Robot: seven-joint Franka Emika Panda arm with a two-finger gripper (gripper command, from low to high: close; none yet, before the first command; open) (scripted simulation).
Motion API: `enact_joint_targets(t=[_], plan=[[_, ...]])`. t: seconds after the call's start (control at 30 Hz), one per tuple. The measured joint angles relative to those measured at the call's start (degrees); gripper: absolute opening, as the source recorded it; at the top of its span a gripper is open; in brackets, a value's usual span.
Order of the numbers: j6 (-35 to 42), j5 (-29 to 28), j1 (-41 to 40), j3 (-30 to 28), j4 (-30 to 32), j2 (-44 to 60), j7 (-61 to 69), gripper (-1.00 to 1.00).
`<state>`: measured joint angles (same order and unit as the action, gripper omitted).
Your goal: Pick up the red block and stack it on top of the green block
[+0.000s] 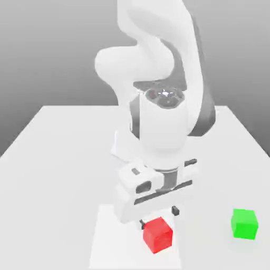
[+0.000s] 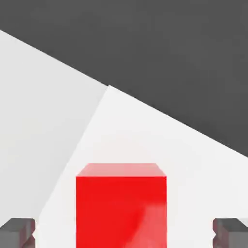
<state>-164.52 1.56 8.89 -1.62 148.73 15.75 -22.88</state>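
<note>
The red block (image 1: 158,234) sits on the white table near the front edge, just below my gripper (image 1: 158,218). The gripper is open, and its two dark fingertips (image 1: 175,212) stand level with the block's top, one on each side. In the hand view the red block (image 2: 121,203) lies centred in the gripper (image 2: 124,234), with a clear gap to each grey fingertip (image 2: 18,232). Nothing is held. The green block (image 1: 244,223) rests alone on the table towards the exterior view's right, well apart from the red one.
The white table (image 1: 52,158) stretches back to the arm's base (image 1: 126,147) behind the gripper. A brighter rectangular patch (image 1: 105,242) lies under the red block. The table's front edge is close to both blocks.
</note>
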Motion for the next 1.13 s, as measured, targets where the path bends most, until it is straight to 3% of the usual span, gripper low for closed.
enact_joint_targets(t=[0.03,0.27,0.43,0.83,1.0,1.03,1.13], plan=[[-1.49,0.17,-0.15,0.19,-0.25,1.76,0.13,-1.00],[-1.66,0.12,-0.14,0.18,-0.29,2.05,0.08,-1.00],[5.91,-0.80,0.12,-0.28,1.06,-6.89,-0.57,-1.00],[14.99,-3.05,15.16,10.90,-4.74,-10.05,-12.78,-1.00],[8.55,-6.43,17.44,10.21,-5.82,-2.47,-16.42,-1.00],[7.05,-6.98,17.78,9.80,-5.90,-0.88,-16.84,1.00],[7.05,-6.98,17.78,9.80,-5.90,-0.88,-16.84,1.00]])
